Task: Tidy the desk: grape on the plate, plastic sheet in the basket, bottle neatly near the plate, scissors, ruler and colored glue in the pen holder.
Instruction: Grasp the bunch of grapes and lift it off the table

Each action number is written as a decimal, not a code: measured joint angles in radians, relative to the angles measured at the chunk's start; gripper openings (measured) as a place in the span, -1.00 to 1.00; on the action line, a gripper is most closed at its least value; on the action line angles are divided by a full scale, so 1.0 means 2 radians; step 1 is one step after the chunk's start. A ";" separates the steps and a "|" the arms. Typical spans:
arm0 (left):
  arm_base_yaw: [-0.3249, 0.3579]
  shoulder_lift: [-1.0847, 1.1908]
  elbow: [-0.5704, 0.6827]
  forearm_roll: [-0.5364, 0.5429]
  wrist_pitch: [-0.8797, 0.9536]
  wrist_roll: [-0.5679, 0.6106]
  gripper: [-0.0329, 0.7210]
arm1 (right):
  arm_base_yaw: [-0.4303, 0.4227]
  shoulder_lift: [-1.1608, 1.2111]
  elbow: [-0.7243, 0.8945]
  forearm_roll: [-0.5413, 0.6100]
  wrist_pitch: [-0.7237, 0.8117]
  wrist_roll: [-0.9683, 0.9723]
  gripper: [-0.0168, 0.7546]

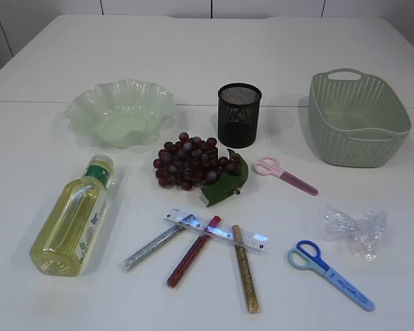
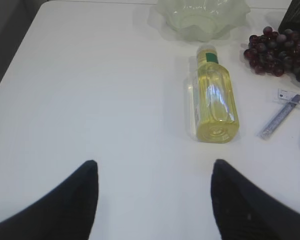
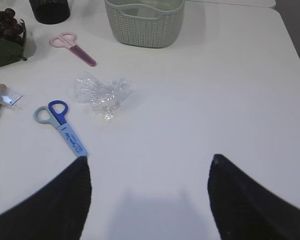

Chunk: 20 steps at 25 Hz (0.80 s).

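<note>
Both grippers, left gripper (image 2: 152, 200) and right gripper (image 3: 149, 197), gape wide, empty; near-left bottle (image 1: 70, 221) looks heavy, slick; grip mid-body.

Exterior: high frontal slant; wrist views low, both sharing grape (image 2: 274, 50) (image 3: 7, 22).

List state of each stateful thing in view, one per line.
bottle: lying on its side, capped
plate: empty
pen holder: upright
basket: upright, empty
pink scissors: closed, flat on table
blue scissors: closed, flat on table
plastic sheet: crumpled, on table
left gripper: open, empty
right gripper: open, empty
</note>
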 joint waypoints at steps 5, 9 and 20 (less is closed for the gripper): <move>0.000 0.000 0.000 0.000 0.000 0.000 0.44 | 0.000 0.000 0.000 -0.002 0.000 0.009 0.51; 0.000 0.001 -0.004 -0.010 -0.015 0.000 0.44 | 0.000 0.005 0.000 -0.006 -0.002 0.019 0.51; 0.000 0.168 -0.024 -0.104 -0.177 0.000 0.24 | 0.000 0.111 -0.048 -0.002 -0.081 0.040 0.51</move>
